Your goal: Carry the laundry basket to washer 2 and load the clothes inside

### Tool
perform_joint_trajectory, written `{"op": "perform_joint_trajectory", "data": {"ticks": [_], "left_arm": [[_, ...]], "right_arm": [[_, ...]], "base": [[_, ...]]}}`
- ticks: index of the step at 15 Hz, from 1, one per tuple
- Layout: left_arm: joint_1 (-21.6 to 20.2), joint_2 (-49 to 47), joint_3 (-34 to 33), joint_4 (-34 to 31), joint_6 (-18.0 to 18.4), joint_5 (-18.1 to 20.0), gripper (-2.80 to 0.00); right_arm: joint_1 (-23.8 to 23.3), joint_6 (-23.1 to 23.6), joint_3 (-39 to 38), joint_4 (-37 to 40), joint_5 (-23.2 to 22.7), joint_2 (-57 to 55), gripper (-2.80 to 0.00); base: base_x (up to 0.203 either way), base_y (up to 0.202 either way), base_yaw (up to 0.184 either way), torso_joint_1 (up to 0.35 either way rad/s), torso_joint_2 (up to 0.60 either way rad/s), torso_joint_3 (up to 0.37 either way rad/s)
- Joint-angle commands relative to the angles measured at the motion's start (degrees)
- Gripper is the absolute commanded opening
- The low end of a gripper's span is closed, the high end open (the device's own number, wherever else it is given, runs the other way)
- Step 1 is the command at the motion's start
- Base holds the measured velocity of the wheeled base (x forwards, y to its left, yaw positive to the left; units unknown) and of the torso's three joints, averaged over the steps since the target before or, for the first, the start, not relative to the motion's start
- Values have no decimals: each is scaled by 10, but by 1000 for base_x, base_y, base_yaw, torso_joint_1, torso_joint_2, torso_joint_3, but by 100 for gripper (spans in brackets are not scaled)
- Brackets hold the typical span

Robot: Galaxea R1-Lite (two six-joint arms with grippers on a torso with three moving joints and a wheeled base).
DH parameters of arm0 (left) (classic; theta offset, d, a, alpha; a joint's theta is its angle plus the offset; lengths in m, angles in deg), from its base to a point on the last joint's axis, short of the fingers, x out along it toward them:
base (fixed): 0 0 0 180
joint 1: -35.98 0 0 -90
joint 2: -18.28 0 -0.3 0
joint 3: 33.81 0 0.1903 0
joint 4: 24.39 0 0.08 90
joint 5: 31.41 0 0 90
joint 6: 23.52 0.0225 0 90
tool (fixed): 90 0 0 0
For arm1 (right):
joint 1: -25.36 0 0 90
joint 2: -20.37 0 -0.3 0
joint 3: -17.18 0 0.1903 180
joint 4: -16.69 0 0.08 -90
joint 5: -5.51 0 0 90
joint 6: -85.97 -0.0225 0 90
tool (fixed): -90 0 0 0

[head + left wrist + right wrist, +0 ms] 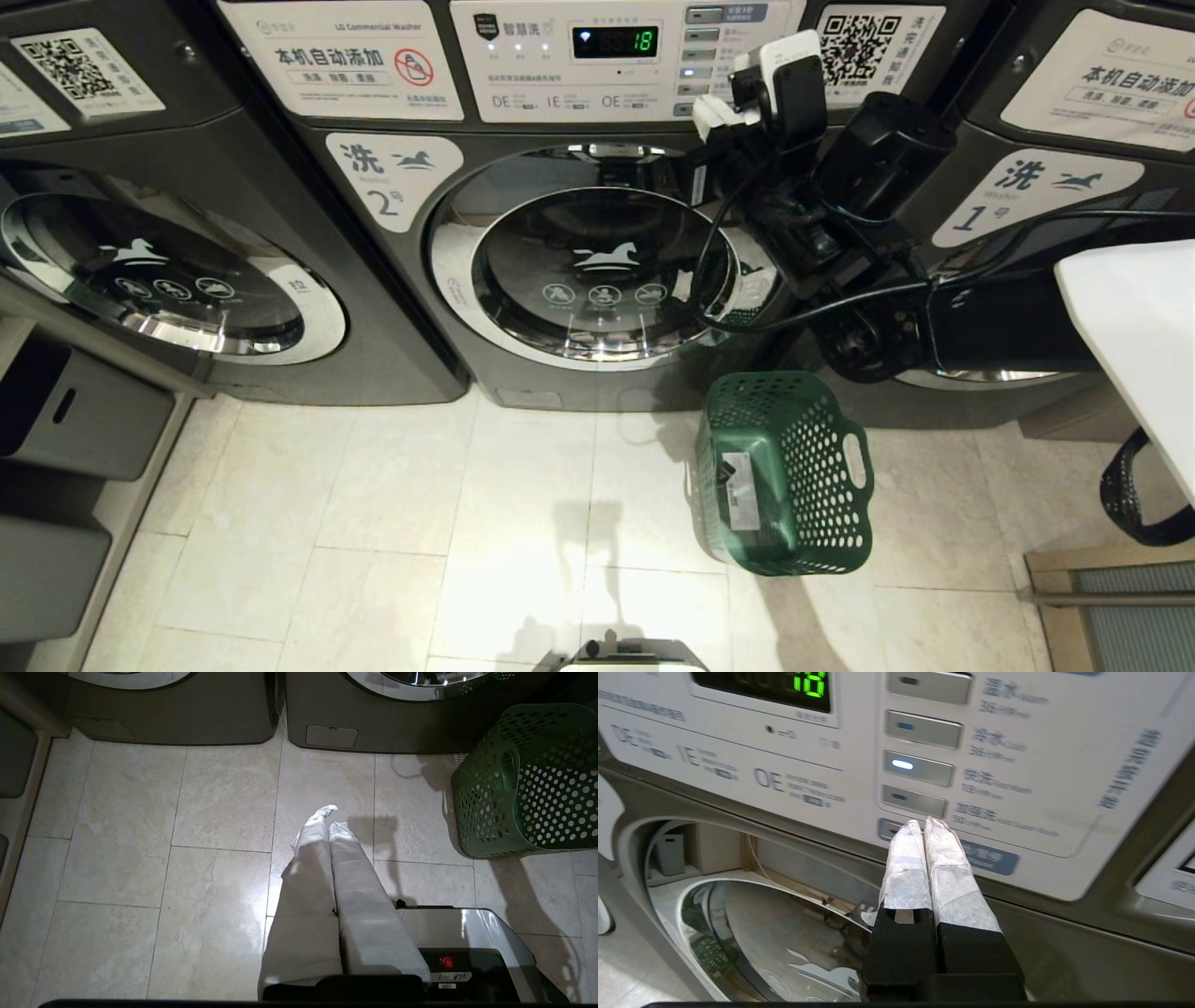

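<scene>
Right gripper (924, 823) is clenched on nothing, tips right at the lowest button (889, 829) in the control panel (1045, 732) column of washer 2 (579, 271), door closed below it. Basket (794, 467) stands upright on the floor (373, 523) under the right arm, no clothes visible. Left gripper (329, 819) is clenched too, empty, parked high over the floor, basket off to one side.
</scene>
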Motion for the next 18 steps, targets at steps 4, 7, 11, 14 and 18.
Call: {"op": "perform_joint_trajectory", "data": {"ticks": [4,7,11,14,18], "left_arm": [[0,1,0,0,1,0,-280],[0,1,0,0,0,0,-280],[0,1,0,0,0,0,-280],[0,1,0,0,1,0,-280],[0,1,0,0,0,0,-280]], "right_arm": [[0,1,9,-3,0,-21,-280],[0,1,36,-1,0,-35,-280],[-1,1,54,-1,1,-46,-280],[-1,2,65,0,1,-55,-280],[-5,2,73,-1,1,-61,-280]], "base": [[0,0,0,0,0,0],[0,0,0,0,0,0],[0,0,0,0,0,0],[0,0,0,0,0,0],[0,0,0,0,0,0]]}}
